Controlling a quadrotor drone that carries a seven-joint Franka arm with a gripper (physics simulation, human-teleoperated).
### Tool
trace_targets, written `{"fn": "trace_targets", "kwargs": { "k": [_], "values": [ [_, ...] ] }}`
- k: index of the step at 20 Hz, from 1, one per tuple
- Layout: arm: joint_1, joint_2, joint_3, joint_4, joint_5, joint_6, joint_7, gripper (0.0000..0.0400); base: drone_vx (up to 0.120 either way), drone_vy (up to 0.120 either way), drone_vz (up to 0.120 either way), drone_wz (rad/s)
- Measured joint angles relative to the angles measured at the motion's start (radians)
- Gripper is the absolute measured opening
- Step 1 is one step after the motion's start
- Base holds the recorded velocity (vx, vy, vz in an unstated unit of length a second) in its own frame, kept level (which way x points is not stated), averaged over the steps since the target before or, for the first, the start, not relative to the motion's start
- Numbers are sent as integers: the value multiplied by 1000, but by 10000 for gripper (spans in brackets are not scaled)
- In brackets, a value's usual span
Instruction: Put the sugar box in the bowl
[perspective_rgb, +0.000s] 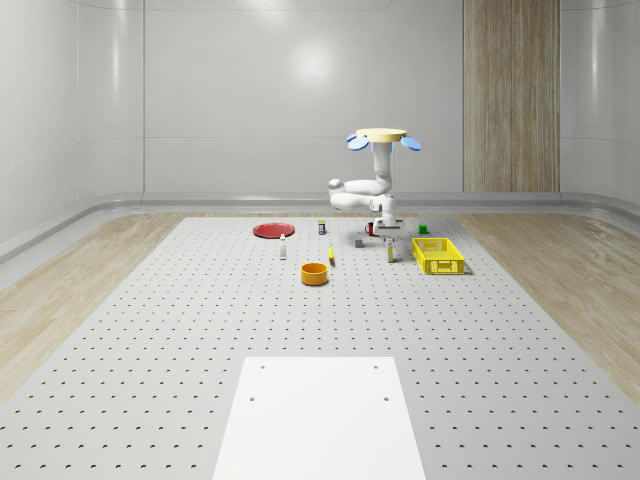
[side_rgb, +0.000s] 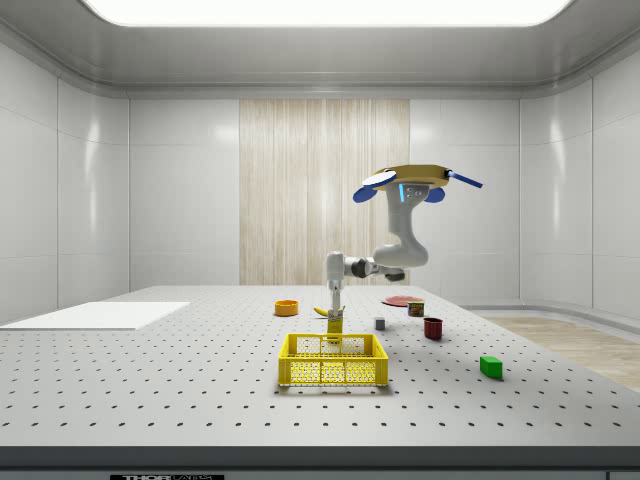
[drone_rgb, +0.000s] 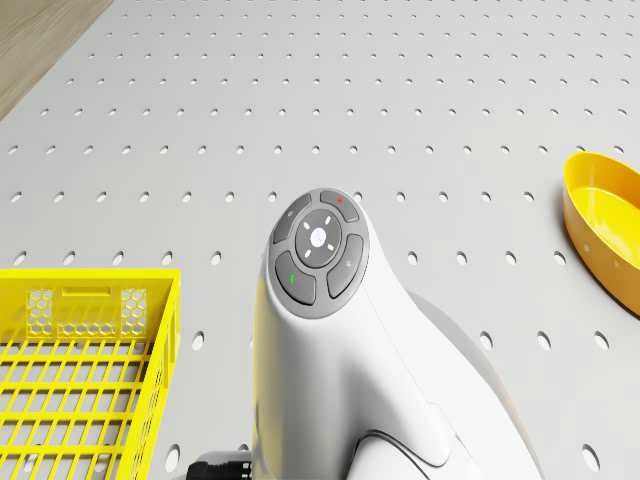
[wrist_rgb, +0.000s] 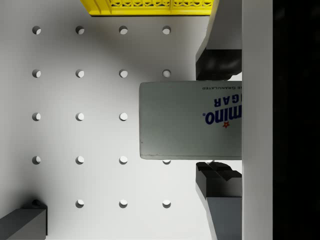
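Note:
The sugar box (wrist_rgb: 190, 120) stands upright on the perforated table, its white top with blue lettering facing the wrist camera. My gripper (wrist_rgb: 217, 120) is shut on it, one dark finger (wrist_rgb: 217, 62) against each long side. In the whole-scene view the gripper (perspective_rgb: 390, 233) points straight down onto the box (perspective_rgb: 391, 252), and the drone (perspective_rgb: 383, 137) hovers above it. The orange bowl (perspective_rgb: 314, 273) sits apart, toward the whole-scene view's left and nearer the camera. From the side, the box (side_rgb: 335, 325) stands behind the basket, with the bowl (side_rgb: 287, 308) farther back.
A yellow basket (perspective_rgb: 440, 255) stands close beside the box. A grey cube (perspective_rgb: 358, 242), red mug (perspective_rgb: 372, 229), green block (perspective_rgb: 422, 229), can (perspective_rgb: 322, 227), banana (perspective_rgb: 331, 257), small bottle (perspective_rgb: 283, 248) and red plate (perspective_rgb: 272, 231) lie around. A white sheet (perspective_rgb: 320, 415) covers the near table.

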Motion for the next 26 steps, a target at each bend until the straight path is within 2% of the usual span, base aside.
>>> {"fn": "trace_targets", "kwargs": {
  "k": [2, 12, 15, 26],
  "values": [
    [-1, -4, 0, 0, 0, 4, -2, 165, 0, 0, 0, 0],
    [-6, -17, 38, -5, 34, 1, 10, 163, 0, 0, 0, 0],
    [-8, -18, 81, -10, 76, -10, 18, 163, 27, -27, 107, 0],
    [-16, -39, 148, -14, 146, -9, 26, 163, 120, -120, 120, 0]
  ]
}}
